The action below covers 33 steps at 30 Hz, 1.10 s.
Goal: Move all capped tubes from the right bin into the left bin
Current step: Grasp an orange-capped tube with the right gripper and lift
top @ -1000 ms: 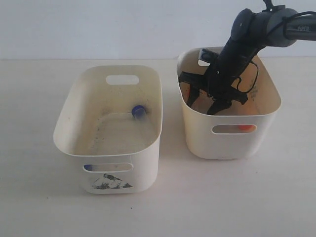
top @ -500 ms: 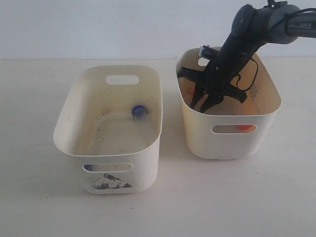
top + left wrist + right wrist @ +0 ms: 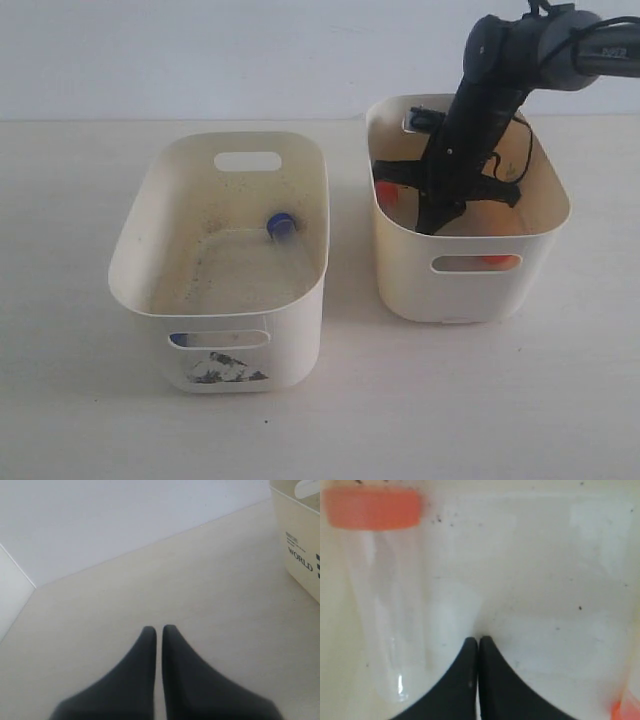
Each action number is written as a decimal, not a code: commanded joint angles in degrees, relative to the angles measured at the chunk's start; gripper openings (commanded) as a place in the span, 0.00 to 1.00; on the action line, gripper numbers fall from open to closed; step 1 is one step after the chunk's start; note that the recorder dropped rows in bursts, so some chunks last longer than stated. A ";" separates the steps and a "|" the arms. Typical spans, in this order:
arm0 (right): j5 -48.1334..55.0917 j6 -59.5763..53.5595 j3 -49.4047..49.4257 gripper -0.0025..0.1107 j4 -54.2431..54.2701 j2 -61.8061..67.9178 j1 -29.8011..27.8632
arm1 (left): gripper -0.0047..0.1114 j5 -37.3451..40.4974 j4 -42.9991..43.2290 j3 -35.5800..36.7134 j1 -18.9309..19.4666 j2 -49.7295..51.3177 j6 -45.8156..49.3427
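The right bin (image 3: 402, 280) holds my right gripper (image 3: 432, 226), which reaches down to its floor. In the right wrist view that gripper (image 3: 478, 640) is shut with nothing between its fingers. A clear tube (image 3: 387, 605) with an orange cap (image 3: 372, 507) lies just beside the fingertips. Another orange cap (image 3: 626, 707) peeks in at the frame edge. The exterior view shows one orange cap (image 3: 386, 193) by the bin's left wall and one (image 3: 497, 260) through the front slot. The left bin (image 3: 135, 225) holds a blue-capped tube (image 3: 281, 225). More blue (image 3: 180, 339) shows through its front slot. My left gripper (image 3: 159, 628) is shut and holds nothing.
The left gripper hovers over bare cream table, out of the exterior view. A cream bin wall (image 3: 300, 545) with a printed label stands off to one side of it. A white wall rises behind the table.
My right gripper's fingers, spread apart earlier, have closed, and the arm has shifted right inside the bin. The right bin nudged slightly right, and an orange cap now shows by its left wall.
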 commanded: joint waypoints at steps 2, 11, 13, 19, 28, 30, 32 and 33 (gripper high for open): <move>0.26 -3.07 0.27 0.07 -0.53 -2.79 0.02 | 0.08 -0.06 -0.16 -0.21 -0.31 0.03 -0.54; -2.55 -3.39 0.27 0.50 7.87 -2.18 0.02 | 0.08 -0.06 -0.16 -0.21 -0.31 0.03 -0.54; -3.69 -3.80 0.27 0.50 9.38 -2.18 0.02 | 0.08 -0.06 -0.16 -0.21 -0.31 0.03 -0.54; -4.49 -3.80 0.27 0.50 9.48 -1.53 0.02 | 0.08 -0.06 -0.16 -0.21 -0.31 0.03 -0.54; -4.99 -4.76 0.27 0.50 12.43 0.50 0.46 | 0.08 -0.06 -0.16 -0.21 -0.31 0.03 -0.54; -4.24 -4.76 0.27 0.50 11.82 1.30 1.07 | 0.08 -0.06 -0.16 -0.21 -0.31 0.03 -0.54; -3.89 -4.76 0.27 0.50 11.40 2.04 1.93 | 0.08 -0.06 -0.16 -0.21 -0.31 0.03 -0.54; -3.89 -4.76 0.27 0.50 11.40 2.61 2.25 | 0.08 -0.06 -0.16 -0.21 -0.31 0.03 -0.54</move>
